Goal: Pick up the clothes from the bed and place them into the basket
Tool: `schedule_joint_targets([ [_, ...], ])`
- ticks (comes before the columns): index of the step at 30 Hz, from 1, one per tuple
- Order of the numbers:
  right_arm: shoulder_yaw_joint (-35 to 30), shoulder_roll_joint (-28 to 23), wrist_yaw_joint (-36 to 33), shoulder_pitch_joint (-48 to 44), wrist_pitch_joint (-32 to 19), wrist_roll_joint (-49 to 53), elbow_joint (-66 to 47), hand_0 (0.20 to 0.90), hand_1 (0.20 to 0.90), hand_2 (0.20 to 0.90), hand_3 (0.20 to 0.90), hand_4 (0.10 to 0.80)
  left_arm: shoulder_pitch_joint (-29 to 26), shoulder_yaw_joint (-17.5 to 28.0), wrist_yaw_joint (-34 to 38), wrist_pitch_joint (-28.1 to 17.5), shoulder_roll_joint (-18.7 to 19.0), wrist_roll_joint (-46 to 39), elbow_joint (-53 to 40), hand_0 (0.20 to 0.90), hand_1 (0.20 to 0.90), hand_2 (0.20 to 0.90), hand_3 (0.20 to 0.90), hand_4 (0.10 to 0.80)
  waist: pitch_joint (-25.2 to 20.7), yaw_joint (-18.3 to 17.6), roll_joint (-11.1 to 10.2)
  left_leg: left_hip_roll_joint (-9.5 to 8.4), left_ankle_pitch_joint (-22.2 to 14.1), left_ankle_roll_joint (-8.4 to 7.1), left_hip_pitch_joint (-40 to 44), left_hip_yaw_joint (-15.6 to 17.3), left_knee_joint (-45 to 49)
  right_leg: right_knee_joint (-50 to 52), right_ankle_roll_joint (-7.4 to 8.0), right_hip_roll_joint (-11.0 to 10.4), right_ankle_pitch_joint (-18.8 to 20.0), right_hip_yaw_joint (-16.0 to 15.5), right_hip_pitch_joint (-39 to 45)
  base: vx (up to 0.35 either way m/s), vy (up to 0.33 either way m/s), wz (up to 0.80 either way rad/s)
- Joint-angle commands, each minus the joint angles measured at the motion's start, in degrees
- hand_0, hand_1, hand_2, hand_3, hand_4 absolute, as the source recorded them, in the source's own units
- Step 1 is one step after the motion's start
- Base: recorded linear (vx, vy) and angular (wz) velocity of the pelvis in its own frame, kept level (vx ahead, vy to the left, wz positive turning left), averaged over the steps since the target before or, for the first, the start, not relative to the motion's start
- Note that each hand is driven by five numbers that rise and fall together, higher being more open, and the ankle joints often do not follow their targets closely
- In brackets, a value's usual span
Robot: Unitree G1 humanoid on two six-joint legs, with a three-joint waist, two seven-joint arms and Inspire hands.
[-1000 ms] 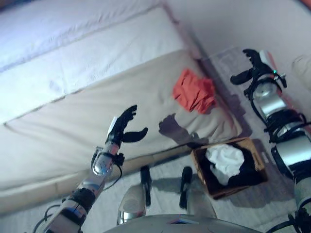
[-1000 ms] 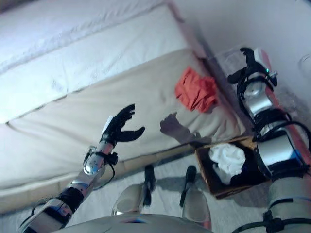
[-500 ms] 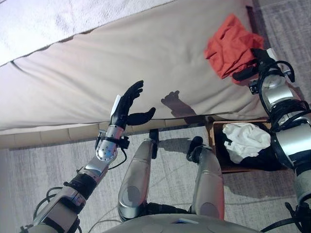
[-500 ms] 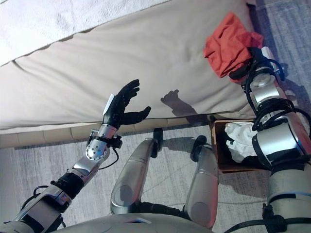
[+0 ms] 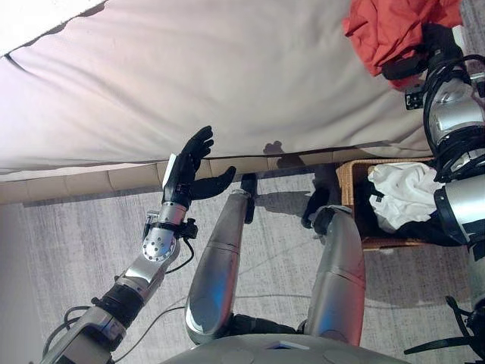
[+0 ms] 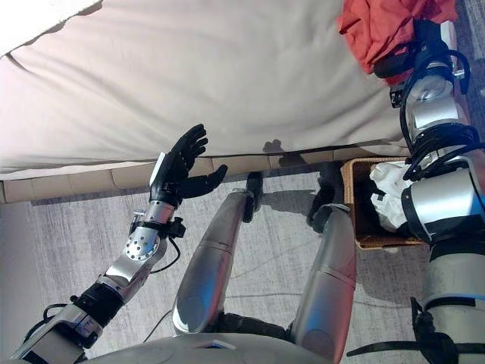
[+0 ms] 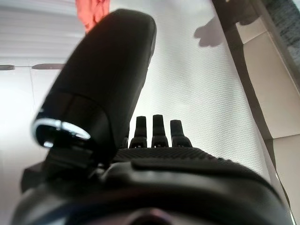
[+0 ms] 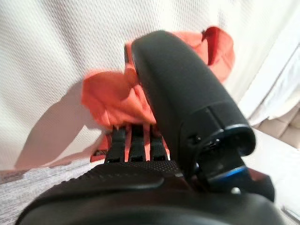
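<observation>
An orange-red garment lies crumpled on the beige bed near its right front corner. My right hand is at the garment's right edge, fingers straight and reaching into the cloth, thumb spread. The right wrist view shows the fingers stretched against the orange cloth. My left hand is open and empty, raised over the bed's front edge, far left of the garment. The wicker basket stands on the floor below the bed's right corner, holding a white cloth on dark cloth.
The bed's front edge has a padded beige frame. Grey carpet lies in front of it. The basket sits right against the bed frame, directly under my right arm.
The camera has tilted down, shifting the whole picture. My right hand has moved from beside the bed onto the orange-red garment's edge. My left hand stays raised and open.
</observation>
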Motion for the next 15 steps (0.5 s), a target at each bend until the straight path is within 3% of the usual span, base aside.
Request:
schedule_joint_targets([
  [1,0.6,-3.9,-2.2,-8.6,-7.3,1.5,-3.1,0.3,0.3,0.3,0.2,0.1,1.9,4.0,-0.3,-6.1,2.3,-1.0,-8.2,0.9,0.9,0.9,0.9,0.8,-2.4,1.5,2.3,-3.0,-5.2,3.97,2.0,3.4,2.4,2.3,-3.01,3.1,-5.2,-3.8,6.7,-0.018,0.001,0.08],
  [9,-1.1,-5.2,-2.8,-7.8,-8.2,3.1,-1.9,0.3,0.3,0.3,0.2,0.1,2.6,4.2,-1.0,-7.7,2.6,-0.6,-6.2,0.9,0.9,0.9,0.9,0.8,-2.4,1.6,0.3,-2.61,-3.1,2.77,12.1,3.4,-2.5,-4.3,-3.19,3.3,-4.8,-5.7,18.2,0.005,0.004,0.01],
  [15,-1.7,-7.4,-0.7,-6.8,-7.3,4.5,-0.9,0.3,0.3,0.3,0.2,0.1,3.1,4.1,-1.0,-6.4,2.3,0.3,-4.7,0.9,0.9,0.9,0.9,0.8,-7.1,2.0,-2.3,-1.2,-2.5,2.29,22.3,2.9,-10.2,-13.4,-3.1,2.9,-3.8,-7.6,29.6,0.089,0.023,-0.02],
])
